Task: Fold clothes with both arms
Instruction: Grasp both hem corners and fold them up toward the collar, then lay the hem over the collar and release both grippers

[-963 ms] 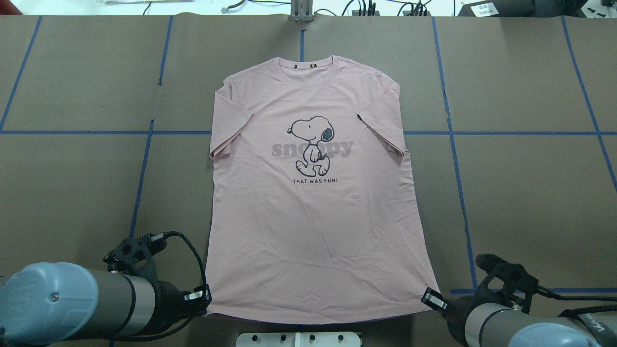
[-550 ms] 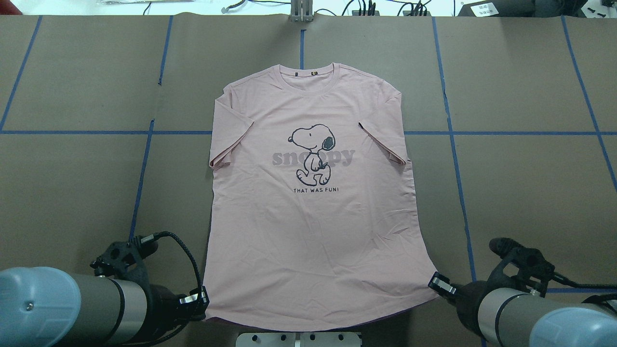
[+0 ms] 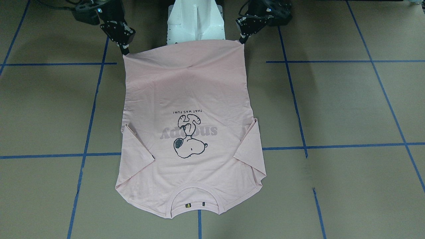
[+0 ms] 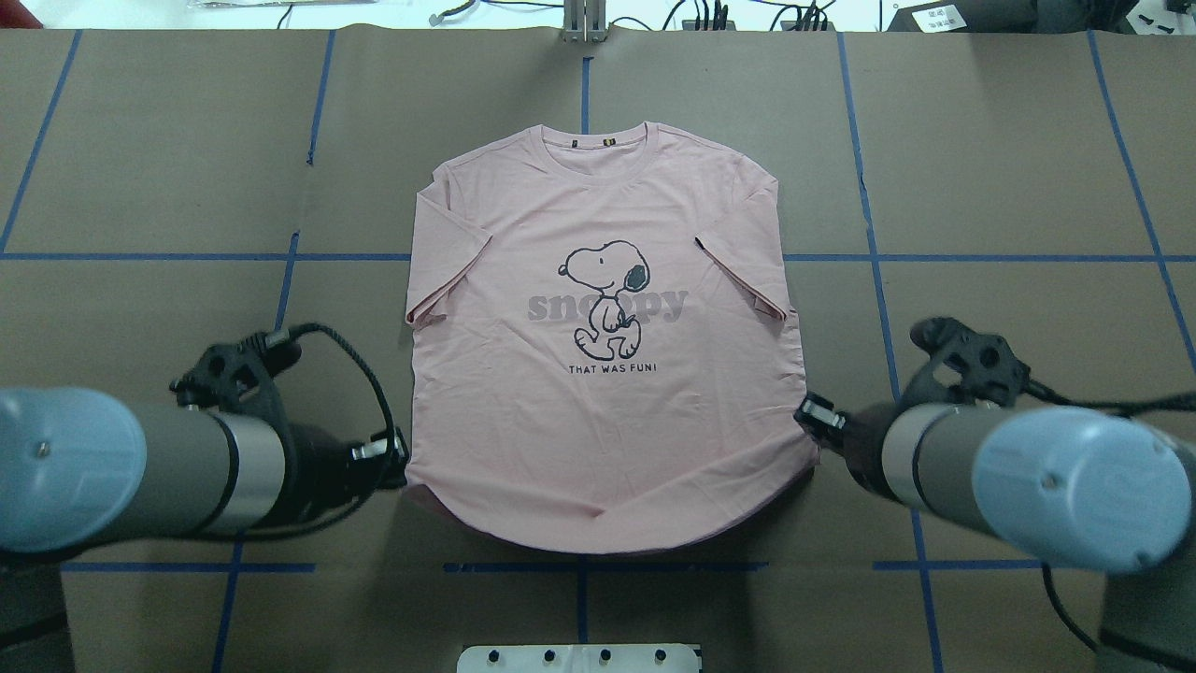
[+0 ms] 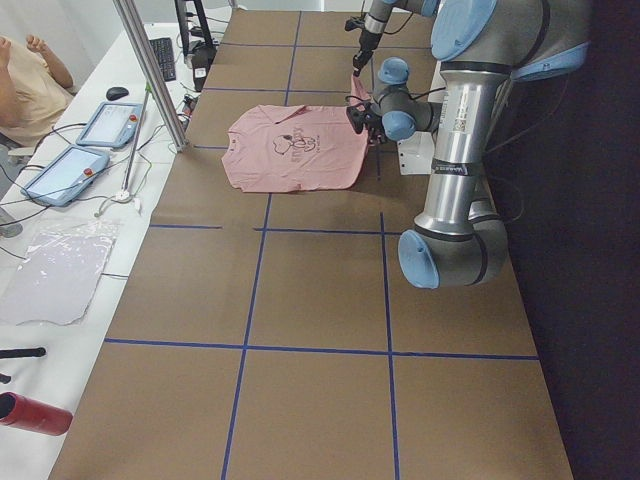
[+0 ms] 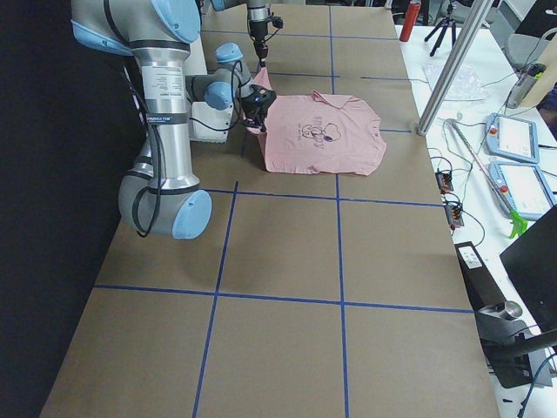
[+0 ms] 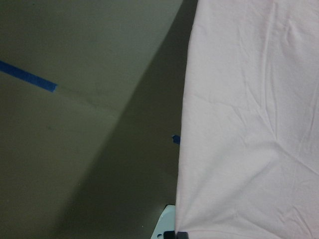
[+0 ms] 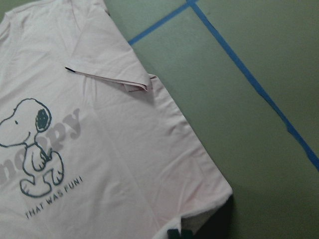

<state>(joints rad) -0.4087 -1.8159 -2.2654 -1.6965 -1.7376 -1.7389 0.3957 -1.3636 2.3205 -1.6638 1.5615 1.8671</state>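
**T-shirt [image 4: 607,411] pinched at both hem corners**

You've got the pink shirt print-up in the middle of the table [image 4: 140,168], collar toward the far edge. Both sleeves are folded in over the chest. Your left gripper [image 4: 400,456] is clamped tight on the hem corner on its side, and the right gripper [image 4: 809,417] is clamped on the opposite corner. In the front-facing view the hem hangs raised between them, stretched across just in front of the white pedestal [image 3: 196,23]. The collar end lies flat on the brown paper. Both wrist views show fabric running into the pinch. Blue tape lines [image 4: 187,256] run under the shirt.
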